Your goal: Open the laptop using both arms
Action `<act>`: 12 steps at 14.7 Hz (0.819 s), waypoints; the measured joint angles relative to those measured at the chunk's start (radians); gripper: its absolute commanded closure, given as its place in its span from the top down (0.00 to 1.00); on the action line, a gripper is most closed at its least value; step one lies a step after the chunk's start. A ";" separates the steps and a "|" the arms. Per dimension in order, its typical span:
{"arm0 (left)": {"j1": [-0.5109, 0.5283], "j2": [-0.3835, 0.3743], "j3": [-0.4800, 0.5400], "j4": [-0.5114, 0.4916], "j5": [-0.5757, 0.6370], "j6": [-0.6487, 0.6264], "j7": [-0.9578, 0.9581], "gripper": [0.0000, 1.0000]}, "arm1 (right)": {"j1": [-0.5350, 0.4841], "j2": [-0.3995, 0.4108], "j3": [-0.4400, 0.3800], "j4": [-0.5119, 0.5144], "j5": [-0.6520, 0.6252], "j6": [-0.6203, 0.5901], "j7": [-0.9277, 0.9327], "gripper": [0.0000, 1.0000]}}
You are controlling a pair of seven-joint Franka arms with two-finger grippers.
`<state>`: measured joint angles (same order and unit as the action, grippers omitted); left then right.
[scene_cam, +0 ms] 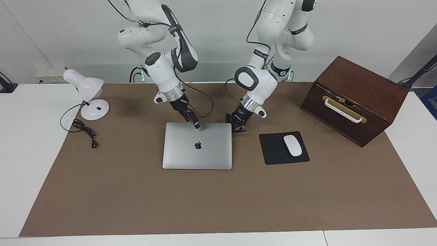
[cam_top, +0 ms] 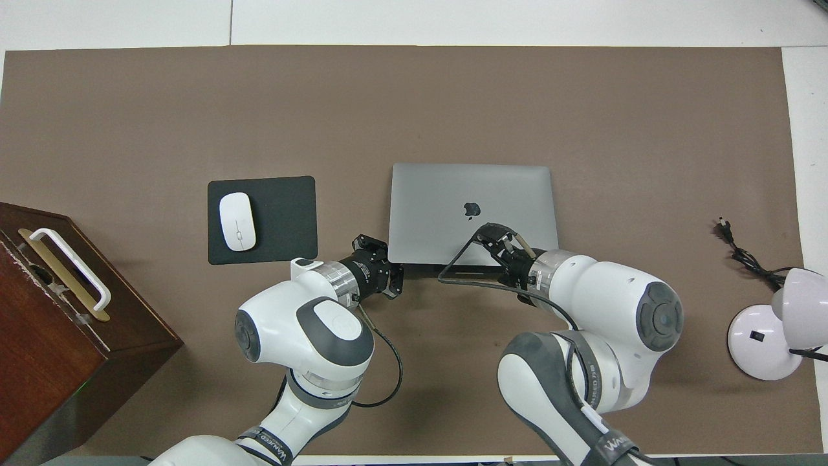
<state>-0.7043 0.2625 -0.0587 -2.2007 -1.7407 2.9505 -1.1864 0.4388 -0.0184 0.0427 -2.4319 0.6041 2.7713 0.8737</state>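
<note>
The partly open laptop (scene_cam: 197, 146) lay mid-table, long axis across it. The left gripper (scene_cam: 239, 128), fingers shut and empty, sat at its near corner; the right gripper (scene_cam: 196, 125), grip unreadable, hovered over its lid.

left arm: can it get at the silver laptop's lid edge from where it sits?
Probably yes. The left gripper, shut, sits at the corner of the partly open slim silver-grey laptop nearest the robots; nothing lies between them. The black mouse pad lies clear to the side.
</note>
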 measured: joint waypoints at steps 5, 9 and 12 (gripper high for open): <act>-0.001 0.001 0.000 0.001 0.000 0.001 0.002 0.00 | -0.001 0.001 0.000 0.005 0.000 0.000 0.000 1.00; -0.001 0.001 0.000 0.001 0.000 0.001 0.002 0.00 | -0.004 0.007 0.000 0.026 0.000 0.000 0.000 1.00; -0.001 0.001 0.000 0.001 0.000 0.001 0.002 0.00 | -0.005 0.015 0.000 0.039 0.000 0.000 0.000 1.00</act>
<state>-0.7051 0.2634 -0.0586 -2.1999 -1.7408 2.9519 -1.1840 0.4337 -0.0029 0.0426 -2.3932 0.6041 2.7712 0.8736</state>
